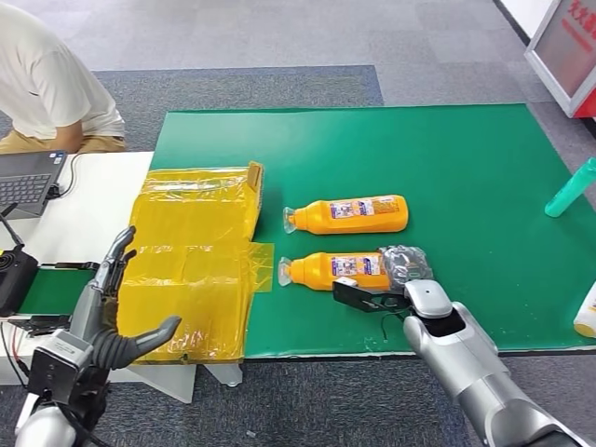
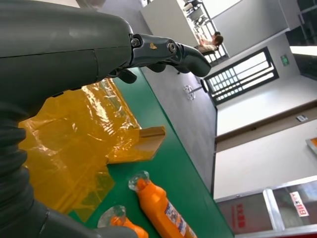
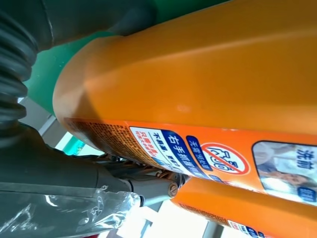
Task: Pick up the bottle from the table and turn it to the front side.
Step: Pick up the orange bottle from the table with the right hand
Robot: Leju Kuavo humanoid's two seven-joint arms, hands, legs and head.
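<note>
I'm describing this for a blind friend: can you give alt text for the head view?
The robot's right hand rests on the nearer bottle of two orange ones lying on a green mat. Its left hand hovers open over yellow plastic; a person sits at a laptop.

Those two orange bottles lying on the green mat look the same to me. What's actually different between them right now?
The nearer orange plastic bottle has the robot's right hand at its base, fingers against it; the farther orange plastic bottle lies untouched. The nearer one's clear cap sits beside the yellow plastic sheet; the farther one's cap lies clear of it. Both lie on their sides, caps pointing left, labels facing up, on the green mat.
</note>
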